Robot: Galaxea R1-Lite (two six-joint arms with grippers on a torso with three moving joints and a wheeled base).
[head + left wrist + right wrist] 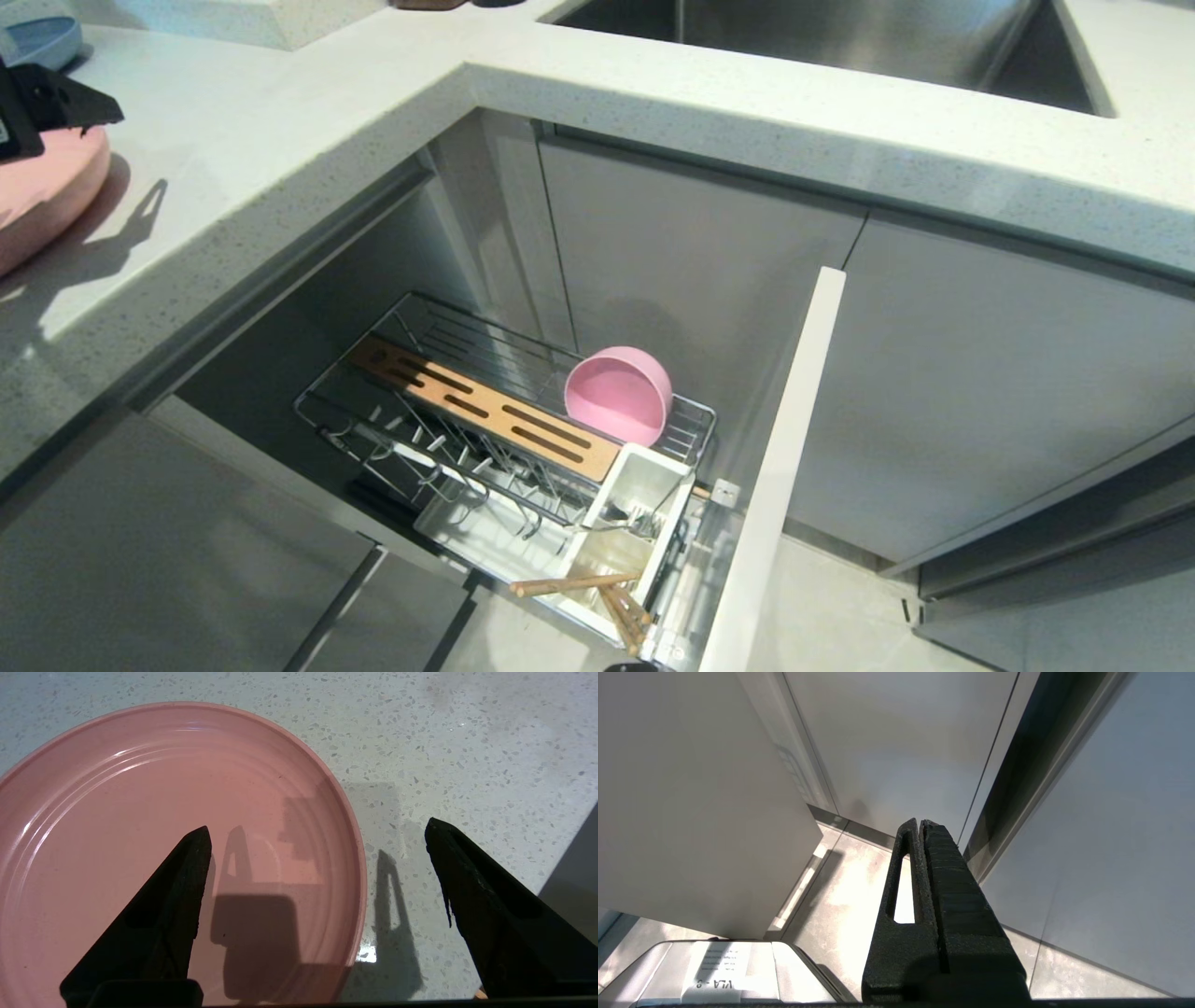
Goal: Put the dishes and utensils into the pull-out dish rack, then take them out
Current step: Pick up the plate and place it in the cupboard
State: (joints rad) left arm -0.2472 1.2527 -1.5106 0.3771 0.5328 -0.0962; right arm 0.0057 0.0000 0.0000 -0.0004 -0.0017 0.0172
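Speckled countertop [467, 742], left gripper [317, 833] spread over pink plate [117, 826], right gripper [922, 823] clenched, parked.

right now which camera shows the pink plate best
The left wrist view: the pink plate fills most of it, lying flat on the speckled counter, with the open left gripper over its rim. The head view catches only an edge of it at the far left. The right wrist view shows none of it.
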